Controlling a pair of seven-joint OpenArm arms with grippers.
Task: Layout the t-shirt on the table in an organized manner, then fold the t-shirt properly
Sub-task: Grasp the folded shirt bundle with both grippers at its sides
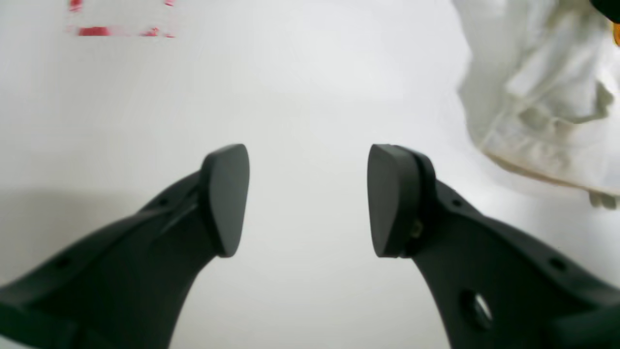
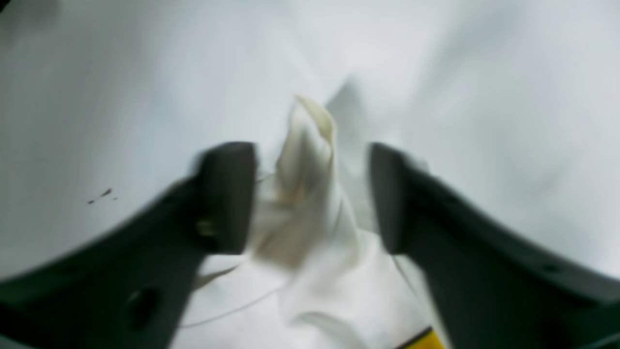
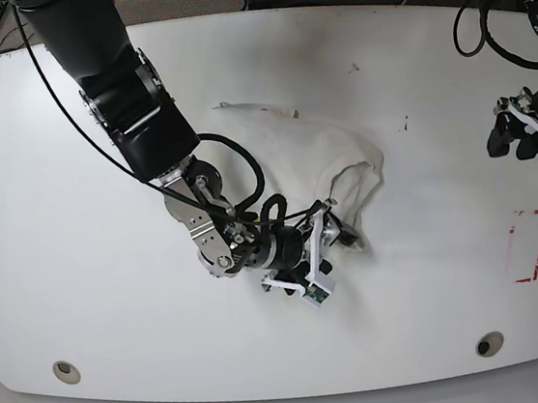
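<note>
The t-shirt point(image 3: 316, 147) lies crumpled in a heap at the middle of the table point(image 3: 93, 280). My right gripper point(image 3: 324, 239) is raised over the heap's near edge. In the right wrist view it point(image 2: 310, 194) stands open, and a raised fold of the white t-shirt point(image 2: 310, 160) pokes up between its fingers; a yellow bit of print point(image 2: 421, 341) shows at the bottom. My left gripper point(image 1: 308, 198) is open with nothing in it, over bare table far to the right point(image 3: 524, 133). The t-shirt point(image 1: 542, 106) shows at the upper right of the left wrist view.
A red-outlined rectangle mark point(image 3: 528, 246) is near the table's right edge, below the left arm. Two round grommet holes point(image 3: 66, 371) point(image 3: 489, 343) sit along the front edge. Cables lie beyond the far edge. Small dark specks point(image 3: 404, 126) dot the table.
</note>
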